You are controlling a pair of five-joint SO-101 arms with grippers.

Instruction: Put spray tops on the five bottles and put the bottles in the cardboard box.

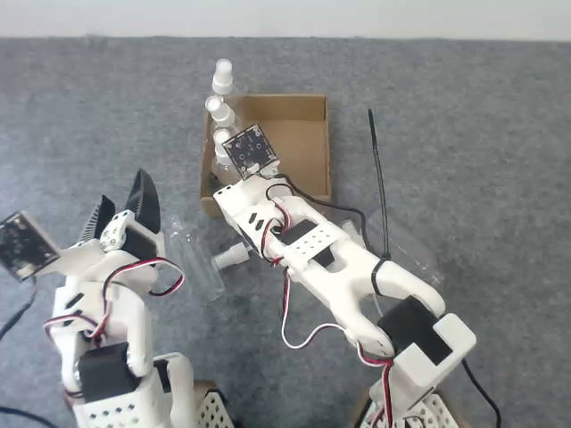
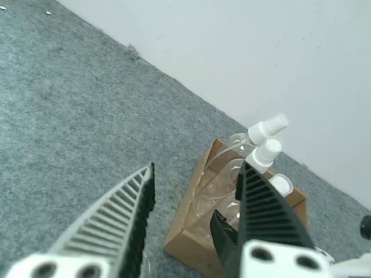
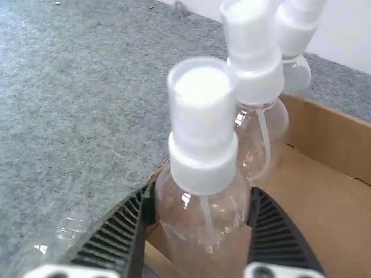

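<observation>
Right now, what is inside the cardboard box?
Three bottles with white spray tops stand along one wall of the cardboard box. The right hand grips the nearest bottle. The arm hides the box's near corner, so I cannot see what is there.

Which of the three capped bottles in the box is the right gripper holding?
The nearest bottle, at the near end of the row, between the right gripper's fingers; the other two stand free behind it.

No readable print shows on the bottles point(image 3: 203, 217) or the cardboard box point(image 1: 303, 143).
</observation>
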